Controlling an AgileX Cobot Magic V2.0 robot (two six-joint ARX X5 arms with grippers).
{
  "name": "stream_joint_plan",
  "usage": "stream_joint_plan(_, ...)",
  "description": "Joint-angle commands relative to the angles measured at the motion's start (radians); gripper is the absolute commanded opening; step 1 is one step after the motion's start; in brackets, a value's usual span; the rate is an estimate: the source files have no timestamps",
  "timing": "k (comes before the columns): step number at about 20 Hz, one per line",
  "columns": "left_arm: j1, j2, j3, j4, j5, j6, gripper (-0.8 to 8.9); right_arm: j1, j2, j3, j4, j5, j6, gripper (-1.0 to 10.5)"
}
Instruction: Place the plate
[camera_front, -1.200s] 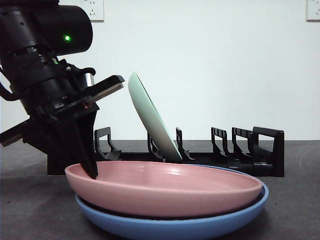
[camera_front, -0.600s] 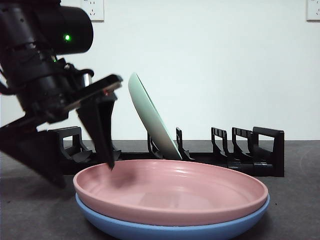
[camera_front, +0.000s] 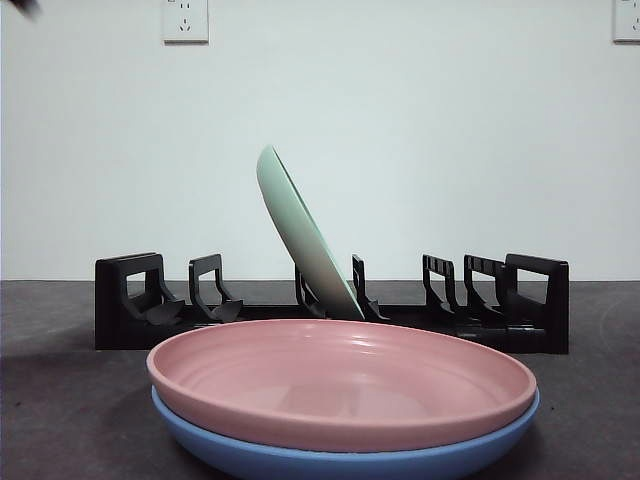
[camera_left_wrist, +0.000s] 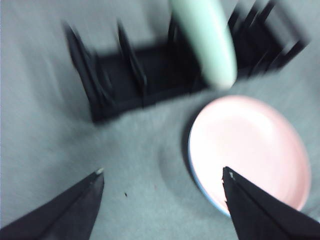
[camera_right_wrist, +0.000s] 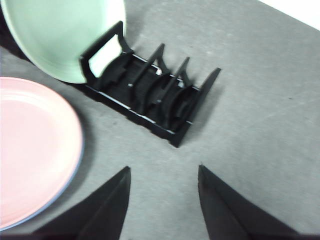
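Front view: glossy pink plate (camera_front: 340, 385) is sitting nested in a blue plate (camera_front: 345, 455) at lower centre; behind, a smooth mint plate (camera_front: 305, 235) is leaning tilted in a black slotted rack (camera_front: 330, 305). Dark matte table (camera_front: 60, 400).

Left wrist view, blurred: left gripper (camera_left_wrist: 162, 175) is hanging wide open, empty, above the table.

Right wrist view: right gripper (camera_right_wrist: 164, 172) is hovering with fingers moderately apart, empty, near the rack's end.
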Motion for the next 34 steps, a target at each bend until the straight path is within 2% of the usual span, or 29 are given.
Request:
stream_joint_plan(1, 0.007, -0.134, 0.013, -0.031, -0.013, 0.021, 3.75, 0.004, 0.005, 0.000, 0.003, -0.032, 0.024, 2.1)
stream_joint_plan(3, 0.009, -0.213, 0.013, -0.111, -0.073, 0.018, 3.75, 0.004, 0.015, 0.002, 0.003, -0.071, 0.058, 2.1)
stream_joint_plan(6, 0.009, -0.255, 0.013, -0.203, -0.092, 0.015, 3.75, 0.005, 0.101, 0.022, 0.029, -0.163, 0.098, 2.1)
stream_joint_plan(9, 0.009, -0.253, 0.013, -0.192, -0.092, -0.002, 3.75, 0.006, 0.262, 0.082, 0.104, -0.261, 0.140, 2.2)
stream_joint_plan(13, 0.009, -0.253, 0.013, -0.137, -0.103, -0.003, 3.75, 0.006, 0.514, 0.220, 0.230, -0.435, 0.203, 2.2)
stream_joint_plan(16, 0.009, -0.253, 0.013, -0.125, -0.103, -0.003, 3.75, 0.011, 0.684, 0.342, 0.295, -0.515, 0.227, 2.2)
stream_joint_plan(24, 0.009, -0.253, 0.013, -0.128, -0.103, -0.003, 3.75, 0.053, 1.007, 0.660, 0.303, -0.550, 0.228, 2.2)
stream_joint_plan(28, 0.009, -0.253, 0.013, -0.128, -0.103, -0.003, 3.75, 0.080, 1.084, 0.721, 0.304, -0.553, 0.227, 2.2)
stream_joint_plan(34, 0.009, -0.253, 0.013, -0.128, -0.103, -0.003, 3.75, 0.109, 1.159, 0.723, 0.337, -0.542, 0.228, 2.2)
